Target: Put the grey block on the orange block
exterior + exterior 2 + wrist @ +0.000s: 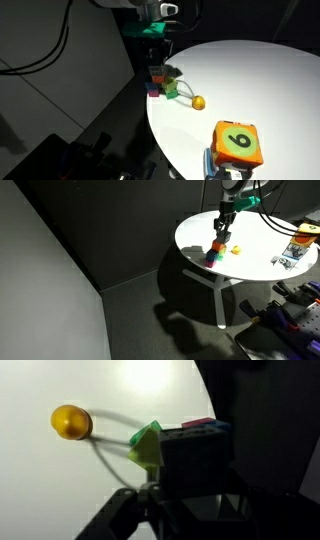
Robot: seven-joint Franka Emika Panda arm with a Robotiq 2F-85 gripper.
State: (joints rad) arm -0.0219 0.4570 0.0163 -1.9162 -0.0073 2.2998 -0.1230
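Observation:
In the wrist view the grey block (196, 458) looks dark and large between my gripper's fingers (196, 495), which seem shut on it. It hangs right over a cluster of small blocks at the table's edge. In an exterior view the gripper (221, 232) stands just above that cluster, where the orange block (213, 248) shows on top of other coloured blocks. In the other exterior view the gripper (158, 60) reaches down onto the cluster, with the grey block (160, 72) at its tips. The orange block is hidden in the wrist view.
A small green cube (147, 445) lies beside the cluster, with pink and blue block edges (203, 424) behind. A yellow ball (71, 422) (198, 102) lies nearby on the white round table (260, 80). A large orange die with a green face (238, 145) stands at the table's near side.

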